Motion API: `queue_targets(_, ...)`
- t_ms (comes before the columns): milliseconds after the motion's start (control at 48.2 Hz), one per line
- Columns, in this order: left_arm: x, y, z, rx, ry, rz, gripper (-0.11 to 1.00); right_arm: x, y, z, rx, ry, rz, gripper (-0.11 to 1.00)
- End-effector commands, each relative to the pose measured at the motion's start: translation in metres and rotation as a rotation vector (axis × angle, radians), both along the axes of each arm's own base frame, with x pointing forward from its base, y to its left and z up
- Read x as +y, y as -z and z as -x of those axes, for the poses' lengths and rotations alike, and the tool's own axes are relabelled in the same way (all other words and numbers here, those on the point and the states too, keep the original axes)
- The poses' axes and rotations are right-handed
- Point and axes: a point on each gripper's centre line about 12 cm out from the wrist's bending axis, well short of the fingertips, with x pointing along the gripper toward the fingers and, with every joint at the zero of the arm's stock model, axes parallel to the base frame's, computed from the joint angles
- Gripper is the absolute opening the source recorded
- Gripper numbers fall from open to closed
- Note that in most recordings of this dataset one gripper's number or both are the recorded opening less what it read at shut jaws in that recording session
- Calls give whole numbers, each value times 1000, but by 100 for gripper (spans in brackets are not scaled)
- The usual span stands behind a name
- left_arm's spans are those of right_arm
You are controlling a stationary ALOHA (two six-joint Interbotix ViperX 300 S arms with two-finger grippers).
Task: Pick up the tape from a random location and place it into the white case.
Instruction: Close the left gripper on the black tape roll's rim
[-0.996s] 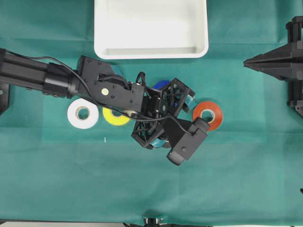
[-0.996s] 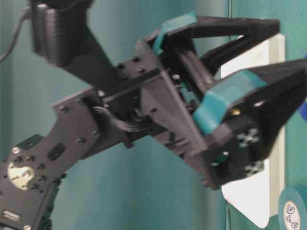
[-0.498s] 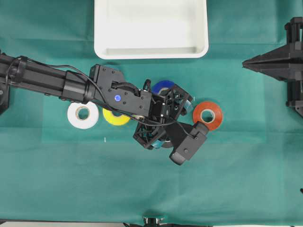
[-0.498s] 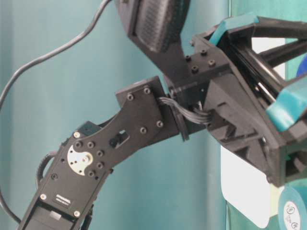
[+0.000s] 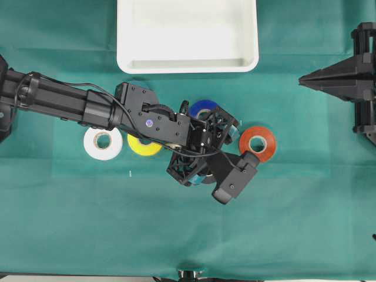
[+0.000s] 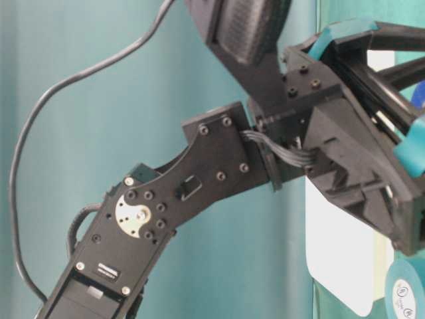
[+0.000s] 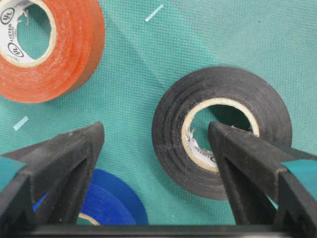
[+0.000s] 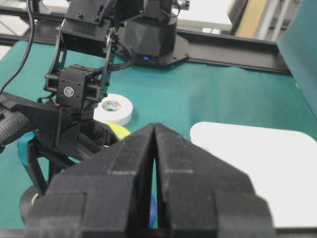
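Observation:
The tape (image 7: 171, 124), a black roll with a pale core, lies flat on the green cloth in the left wrist view. My left gripper (image 7: 156, 128) is open and low over it. One fingertip (image 7: 220, 136) sits in the core hole, the other (image 7: 91, 136) outside the roll's left wall. From overhead, the left gripper (image 5: 211, 150) hides the tape. The white case (image 5: 188, 66) stands at the top middle with nothing in it. My right gripper (image 5: 302, 77) hangs shut at the right edge, far from the rolls, and its tip (image 8: 154, 126) shows closed in its own view.
An orange roll (image 5: 258, 142) lies right of the left gripper and a blue roll (image 5: 202, 107) just above it. Yellow (image 5: 141, 147) and white (image 5: 103, 142) rolls lie to the left. A teal roll (image 6: 406, 292) shows at table level beside the case (image 6: 339, 266).
The left arm has stretched out and brought its wrist down closer to the cloth over the rolls. Its jaws stayed open. The right arm has not moved.

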Motion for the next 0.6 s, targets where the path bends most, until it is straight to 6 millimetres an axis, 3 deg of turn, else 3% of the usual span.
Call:
queue_targets(0,2,-8,0,-18,-3,2,98,0,-7,-3,-17,1,0,0)
queue_targets(581,2,-7,1,-15,-5,2,97,0,-7,-3,-17,-1,2,0)
